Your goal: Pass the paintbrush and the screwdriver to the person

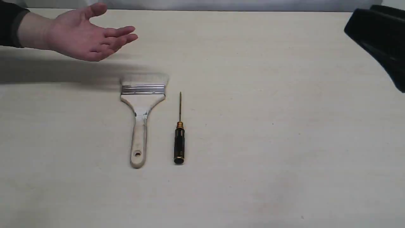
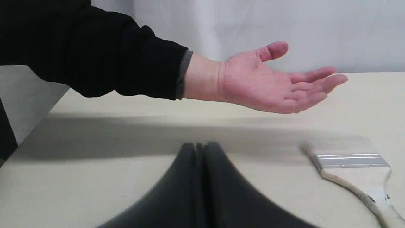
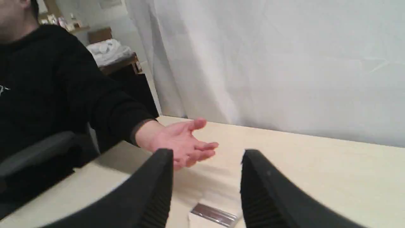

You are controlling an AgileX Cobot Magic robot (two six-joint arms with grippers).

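The paintbrush [image 1: 142,110] lies flat mid-table, bristles toward the far edge, its holed wooden handle toward the near edge. To its right lies the screwdriver [image 1: 179,136], parallel, black handle nearest. The person's open hand [image 1: 85,34] hovers palm up at the far left, above the table. My left gripper [image 2: 201,148] is shut and empty, well above the table left of the paintbrush [image 2: 351,164] and short of the hand [image 2: 272,82]. My right gripper [image 3: 207,158] is open and empty, raised, facing the hand [image 3: 180,139]; the paintbrush's ferrule [image 3: 215,215] shows between its fingers. The right arm [image 1: 376,34] is at the far right.
The pale table [image 1: 284,142] stretches wide to the right of the tools. A white curtain [image 3: 269,63] hangs behind the far edge. The person in a black top [image 3: 41,88] sits at the table's left end, on a chair with a dark armrest [image 3: 34,152].
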